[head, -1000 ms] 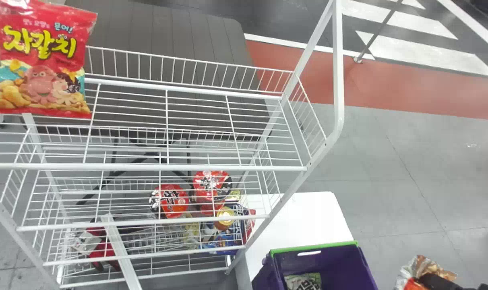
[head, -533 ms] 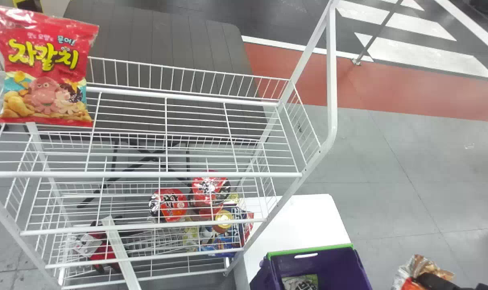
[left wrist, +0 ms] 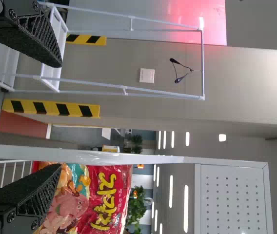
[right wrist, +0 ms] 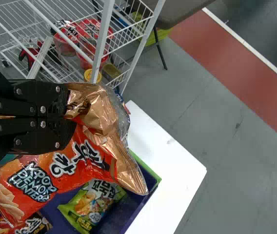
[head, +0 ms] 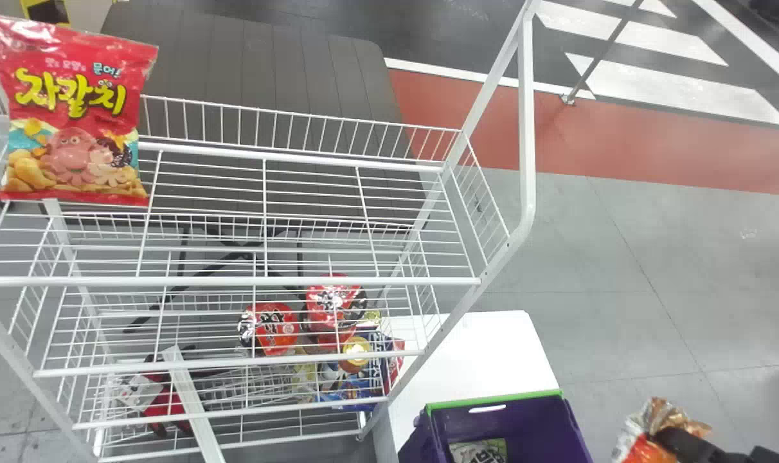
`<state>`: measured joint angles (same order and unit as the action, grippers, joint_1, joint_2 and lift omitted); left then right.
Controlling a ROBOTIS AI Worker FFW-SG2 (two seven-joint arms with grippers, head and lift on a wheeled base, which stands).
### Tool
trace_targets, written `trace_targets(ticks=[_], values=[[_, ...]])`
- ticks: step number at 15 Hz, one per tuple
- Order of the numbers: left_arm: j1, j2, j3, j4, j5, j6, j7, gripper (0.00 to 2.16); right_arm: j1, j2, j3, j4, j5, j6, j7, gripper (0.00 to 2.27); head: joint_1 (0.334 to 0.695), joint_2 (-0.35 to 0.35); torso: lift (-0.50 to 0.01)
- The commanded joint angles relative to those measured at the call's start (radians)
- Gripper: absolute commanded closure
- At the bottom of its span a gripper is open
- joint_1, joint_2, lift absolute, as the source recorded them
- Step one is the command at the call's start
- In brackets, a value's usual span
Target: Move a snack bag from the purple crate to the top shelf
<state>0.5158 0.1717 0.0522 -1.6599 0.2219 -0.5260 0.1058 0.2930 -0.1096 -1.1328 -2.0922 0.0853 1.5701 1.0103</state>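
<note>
At the bottom right of the head view, my right gripper point(head: 680, 442) is beside the purple crate point(head: 515, 418), shut on an orange snack bag point(head: 640, 450). The right wrist view shows this gripper point(right wrist: 70, 116) pinching the bag's point(right wrist: 82, 158) crumpled coppery end, with the bag over the crate. Below it a green snack bag point(right wrist: 92, 202) and another orange one point(right wrist: 33, 224) lie inside the crate. A red snack bag point(head: 74, 109) stands upright at the left of the top shelf point(head: 235, 281). In the left wrist view my left gripper point(left wrist: 59, 116) is open, near that red bag point(left wrist: 104, 195).
The white wire rack's lower levels hold red cup noodles point(head: 270, 328) and other packages point(head: 357, 386). A white table point(head: 486, 347) stands right of the rack, near the crate. The rack's right post point(head: 528, 128) rises above the top shelf.
The right gripper and its orange bag have shifted slightly left in the head view. The rack and red bag appear somewhat lower there than a second ago.
</note>
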Motion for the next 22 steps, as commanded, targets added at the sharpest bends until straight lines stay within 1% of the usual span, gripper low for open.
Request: trace_targets(ticks=[1, 3, 4, 5, 6, 7, 9, 10, 12, 13, 14, 15, 17, 18, 19, 20, 21, 22], values=[[0.001, 0.002, -0.005, -0.003, -0.001, 0.001, 0.0, 0.08, -0.002, 0.065, 0.044, -0.189, -0.025, 0.002, 0.008, 2.25, 0.695, -0.35, 0.002], [0.006, 0.002, -0.009, -0.003, -0.001, -0.002, 0.0, 0.08, -0.011, 0.1, 0.116, -0.362, -0.065, 0.002, 0.005, 2.25, 0.695, -0.342, 0.002], [0.009, 0.002, -0.012, -0.003, -0.001, -0.002, 0.0, 0.08, -0.028, 0.11, 0.173, -0.442, -0.075, 0.002, 0.001, 2.25, 0.695, -0.311, 0.002], [0.01, 0.002, -0.012, -0.003, -0.001, -0.002, 0.0, 0.08, -0.043, 0.11, 0.219, -0.502, -0.09, 0.002, -0.009, 2.25, 0.695, -0.27, 0.002], [0.01, 0.003, -0.012, -0.001, -0.001, -0.002, 0.0, 0.08, -0.055, 0.11, 0.278, -0.56, -0.101, 0.002, -0.035, 2.25, 0.695, -0.235, 0.002], [0.012, 0.003, -0.012, -0.001, -0.001, -0.002, 0.002, 0.08, -0.057, 0.11, 0.349, -0.615, -0.122, 0.002, -0.088, 2.25, 0.695, -0.169, 0.002], [0.015, 0.005, -0.011, -0.003, -0.001, -0.005, 0.006, 0.08, -0.055, 0.11, 0.481, -0.649, -0.159, 0.002, -0.179, 2.25, 0.695, -0.105, 0.002], [0.017, 0.006, -0.011, -0.001, -0.001, -0.012, 0.006, 0.08, -0.055, 0.11, 0.538, -0.657, -0.21, 0.002, -0.239, 2.25, 0.695, -0.07, 0.002], [0.017, 0.011, -0.011, 0.002, 0.001, -0.012, 0.009, 0.08, -0.044, 0.11, 0.591, -0.652, -0.383, 0.002, -0.369, 2.25, 0.695, -0.005, 0.002], [0.017, 0.014, -0.011, 0.003, 0.001, -0.012, 0.009, 0.08, -0.034, 0.11, 0.63, -0.644, -0.46, 0.002, -0.446, 2.25, 0.695, 0.061, 0.002], [0.017, 0.015, -0.011, 0.002, 0.001, -0.012, 0.009, 0.08, -0.012, 0.11, 0.706, -0.638, -0.478, 0.002, -0.51, 2.25, 0.695, 0.091, 0.002], [0.017, 0.015, -0.012, 0.002, 0.001, -0.012, 0.009, 0.08, 0.02, 0.11, 0.788, -0.635, -0.46, 0.002, -0.559, 2.25, 0.695, 0.115, 0.002], [0.017, 0.019, -0.012, 0.005, 0.002, -0.012, 0.011, 0.08, 0.081, 0.11, 1.002, -0.586, -0.361, 0.002, -0.622, 2.25, 0.695, 0.179, 0.002], [0.017, 0.02, -0.011, 0.008, 0.004, -0.018, 0.011, 0.08, 0.075, 0.11, 1.064, -0.563, -0.325, 0.002, -0.625, 2.25, 0.695, 0.248, 0.002], [0.017, 0.023, -0.011, 0.011, 0.005, -0.021, 0.012, 0.08, 0.058, 0.11, 1.111, -0.542, -0.312, 0.002, -0.628, 2.25, 0.695, 0.288, 0.002], [0.017, 0.023, -0.009, 0.012, 0.007, -0.027, 0.012, 0.08, 0.034, 0.11, 1.14, -0.529, -0.326, 0.002, -0.634, 2.25, 0.695, 0.322, 0.002], [0.018, 0.023, -0.008, 0.012, 0.008, -0.03, 0.014, 0.08, 0.012, 0.11, 1.162, -0.526, -0.335, 0.002, -0.657, 2.25, 0.695, 0.346, 0.002], [0.018, 0.023, -0.008, 0.015, 0.008, -0.033, 0.014, 0.08, -0.012, 0.11, 1.183, -0.516, -0.341, 0.002, -0.69, 2.25, 0.695, 0.35, 0.002]])
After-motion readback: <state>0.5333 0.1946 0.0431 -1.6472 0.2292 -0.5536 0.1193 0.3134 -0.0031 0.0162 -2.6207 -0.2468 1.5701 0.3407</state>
